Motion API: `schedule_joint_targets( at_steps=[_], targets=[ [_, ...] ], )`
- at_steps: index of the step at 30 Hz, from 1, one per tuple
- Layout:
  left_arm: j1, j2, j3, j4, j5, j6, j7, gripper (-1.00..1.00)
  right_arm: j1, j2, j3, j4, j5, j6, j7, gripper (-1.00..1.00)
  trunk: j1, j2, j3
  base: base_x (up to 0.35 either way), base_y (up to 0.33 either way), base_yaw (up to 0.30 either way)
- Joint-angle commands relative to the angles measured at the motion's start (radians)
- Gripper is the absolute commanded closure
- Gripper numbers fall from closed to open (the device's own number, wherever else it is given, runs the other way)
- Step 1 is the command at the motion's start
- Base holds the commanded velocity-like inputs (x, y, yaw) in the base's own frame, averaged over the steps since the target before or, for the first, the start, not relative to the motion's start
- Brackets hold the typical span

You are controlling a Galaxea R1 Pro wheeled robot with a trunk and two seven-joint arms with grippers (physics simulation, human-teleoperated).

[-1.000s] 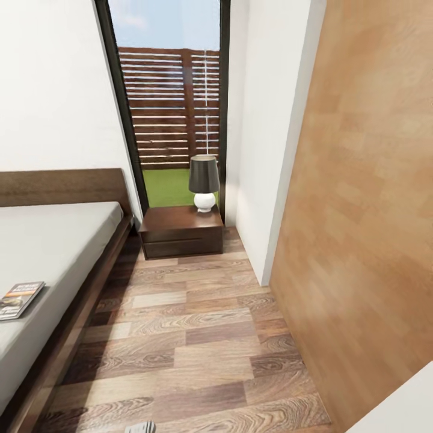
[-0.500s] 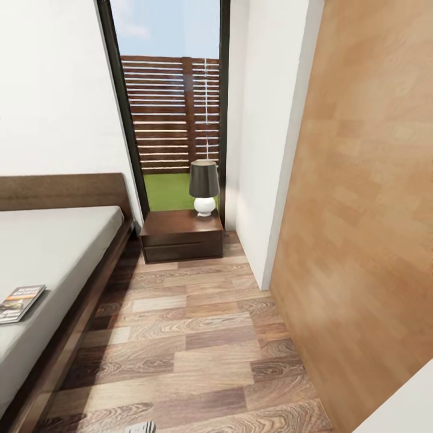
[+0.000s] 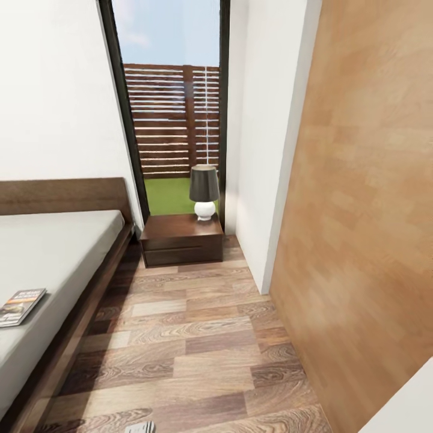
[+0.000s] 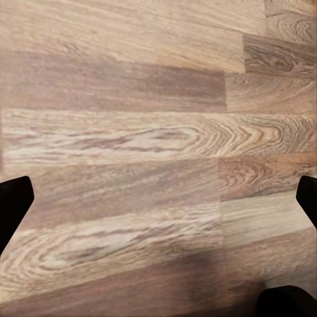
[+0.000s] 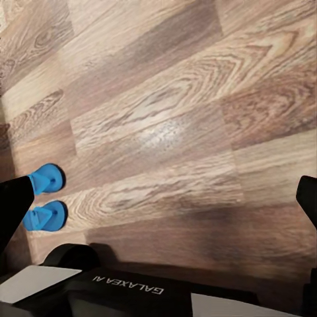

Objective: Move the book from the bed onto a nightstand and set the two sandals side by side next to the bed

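The book [image 3: 21,305], a thin dark paperback with an orange band, lies flat on the bed [image 3: 54,252] near its side edge, at the head view's left. The nightstand [image 3: 182,239] stands on the floor beside the headboard, under the tall window. Two bright blue sandals [image 5: 45,198] lie close together on the plank floor in the right wrist view, one [image 5: 46,178] beside the other [image 5: 45,216]. My right gripper [image 5: 158,205] hangs open above bare floor, apart from them. My left gripper [image 4: 158,201] is open too, with floorboards between its fingertips.
A dark-shaded lamp [image 3: 204,191] with a white base stands on the nightstand's back corner. A tan wood wall panel [image 3: 367,210] runs along the right. A strip of plank floor [image 3: 192,337] lies between it and the bed. My base [image 5: 125,287] shows near the sandals.
The whole head view has shifted a little, with bed, nightstand and window sitting lower in the picture: the camera moved. The book lies where it did.
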Motion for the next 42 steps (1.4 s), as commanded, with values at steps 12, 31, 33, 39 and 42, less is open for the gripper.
schedule_joint_targets(
  at_steps=[12,31,33,39,42],
  targets=[
    [-0.001,0.000,-0.009,0.001,0.008,-0.004,-0.003,-1.00,-0.001,0.000,0.000,0.002,-0.004,-0.002,0.003,-1.00,0.000,0.000,0.002,0.000,0.000,0.000],
    [-0.001,0.000,-0.009,0.001,0.008,-0.004,-0.003,-1.00,-0.001,0.001,-0.001,0.002,-0.004,-0.002,0.003,-1.00,0.000,0.000,0.002,0.251,0.000,0.000],
    [-0.001,0.000,-0.009,0.001,0.008,-0.004,-0.003,-1.00,-0.001,0.001,0.000,0.002,-0.004,-0.002,0.003,-1.00,0.000,0.000,0.002,0.145,0.000,0.000],
    [0.000,0.000,-0.009,0.001,0.008,-0.004,-0.003,-1.00,-0.001,0.001,0.000,0.002,-0.004,-0.002,0.003,-1.00,0.000,0.000,0.002,0.110,-0.014,0.000],
    [-0.001,0.000,-0.009,0.001,0.008,-0.004,-0.003,-1.00,-0.001,0.001,0.000,0.002,-0.004,-0.002,0.003,-1.00,0.000,0.000,0.002,0.277,-0.066,0.000]
  ],
)
